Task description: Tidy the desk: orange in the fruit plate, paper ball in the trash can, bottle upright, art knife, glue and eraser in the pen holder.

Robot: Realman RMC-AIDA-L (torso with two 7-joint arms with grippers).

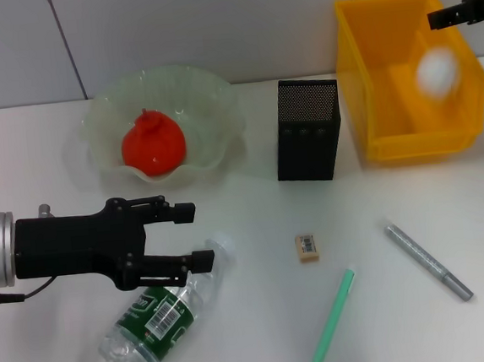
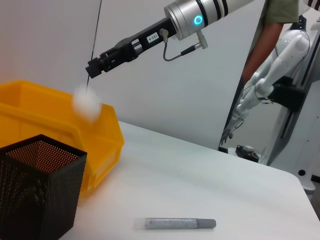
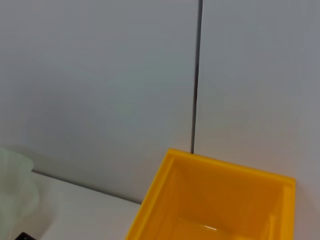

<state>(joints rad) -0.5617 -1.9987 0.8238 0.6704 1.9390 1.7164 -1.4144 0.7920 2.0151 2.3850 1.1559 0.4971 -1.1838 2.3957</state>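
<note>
1. Lying on its side at the near edge of the table (image 1: 264, 331) is one bottle (image 1: 157, 320), green label and barcode up; the left gripper (image 1: 187, 235) hovers just above its cap end, fingers spread apart and holding nothing.
2. One trash can (image 1: 371, 110) stands at the far right. One paper ball (image 1: 436, 72), blurred, is in the air within its opening, just below the right gripper (image 1: 435, 18); whether those fingers are open or closed cannot be told.
3. One fruit plate (image 1: 209, 99) sits far left with one orange (image 1: 154, 144) inside it.
4. One pen holder (image 1: 308, 129) stands upright between plate and bin.
5. Two pen-like items lie near right: a grey marker (image 1: 428, 261) and a green pen (image 1: 334, 319).
6. One eraser (image 1: 307, 246) lies between bottle and pens.
</note>
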